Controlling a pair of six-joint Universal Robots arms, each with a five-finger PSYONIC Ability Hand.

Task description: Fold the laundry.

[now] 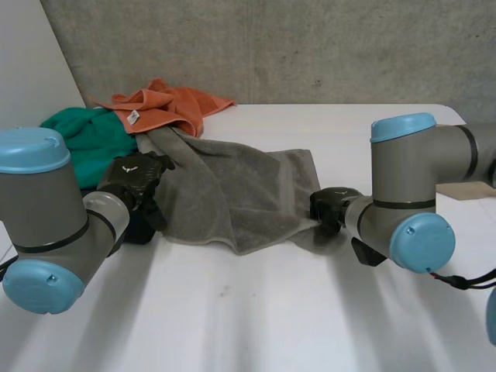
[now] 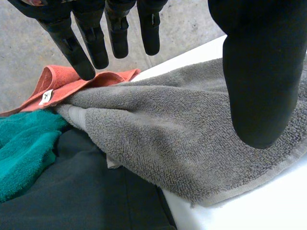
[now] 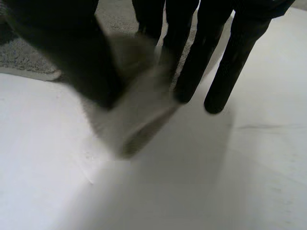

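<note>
White tabletop (image 1: 271,310), concrete wall (image 1: 310,46) behind, and a grey towel (image 1: 232,194) is spread between the two hands. The left hand (image 1: 138,180) is held open over the towel's edge, fingers (image 2: 81,48) straight, nothing gripped. At the opposite corner the right hand (image 1: 332,208) is closed on the towel, cloth pinched between thumb and fingers. An orange towel (image 1: 167,105) and a green towel (image 1: 85,132) are heaped beyond the left hand.

No legible text, brand or number was found. A small white label (image 2: 46,96) at the edge of the orange towel (image 2: 64,80) bore a dark mark too small to read; a thin white emblem on the back of the left hand (image 1: 136,178) formed no readable letter.
</note>
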